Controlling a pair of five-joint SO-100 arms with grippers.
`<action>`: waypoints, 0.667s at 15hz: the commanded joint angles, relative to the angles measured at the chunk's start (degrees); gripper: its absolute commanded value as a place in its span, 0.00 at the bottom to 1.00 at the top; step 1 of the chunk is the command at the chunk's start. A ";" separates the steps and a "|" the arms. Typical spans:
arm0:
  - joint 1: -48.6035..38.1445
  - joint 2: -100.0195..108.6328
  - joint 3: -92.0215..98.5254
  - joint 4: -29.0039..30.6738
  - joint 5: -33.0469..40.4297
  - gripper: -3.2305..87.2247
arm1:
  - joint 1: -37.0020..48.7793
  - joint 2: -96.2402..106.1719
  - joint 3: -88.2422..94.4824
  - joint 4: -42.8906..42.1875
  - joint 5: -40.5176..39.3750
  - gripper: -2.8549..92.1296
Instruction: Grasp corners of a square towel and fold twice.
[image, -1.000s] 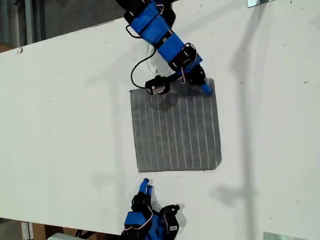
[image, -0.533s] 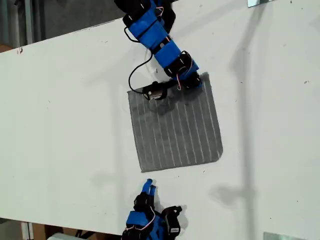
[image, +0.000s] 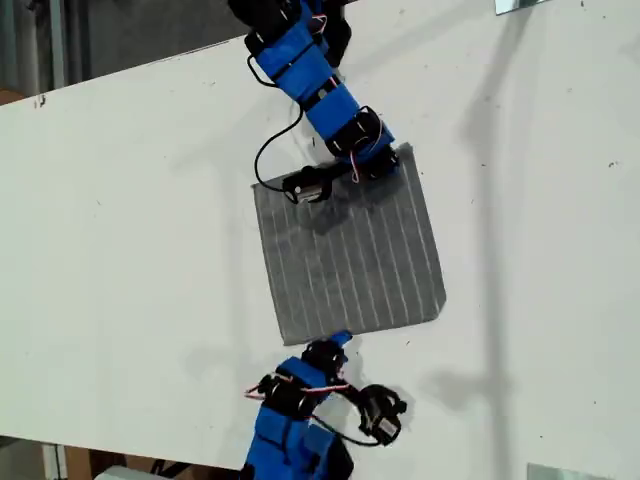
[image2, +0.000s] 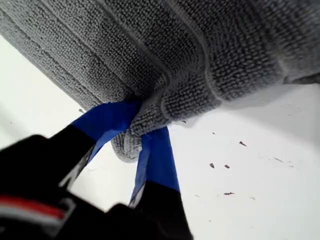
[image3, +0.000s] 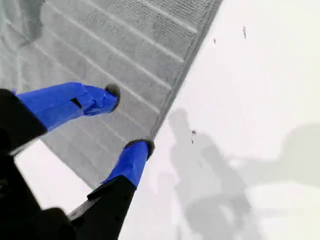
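Towel (image: 348, 255) lies flat mid-table. My first gripper (image2: 136, 134) pinches a far corner (lifted, seemingly); my second gripper (image3: 131, 121) hangs spread over the near edge. Step: corner-grasping. Next, it must drop and clamp.

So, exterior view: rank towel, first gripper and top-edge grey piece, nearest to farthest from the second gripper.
1. The towel, right at its jaws.
2. My first gripper, on the towel's far corner.
3. The grey piece, exterior view's top right.

First gripper (image2: 135, 137) clamped, second gripper (image3: 131, 120) agape
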 joint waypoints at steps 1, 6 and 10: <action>6.24 -14.68 -11.34 -8.79 -2.11 0.27 | -0.97 -0.53 -1.58 0.62 -0.18 0.03; 13.97 -22.85 -15.38 -15.21 -11.43 0.29 | -1.49 -1.41 -1.49 0.70 -0.26 0.03; 16.61 -32.87 -27.42 -14.06 -11.69 0.29 | -1.49 -1.67 -1.58 0.53 -0.35 0.03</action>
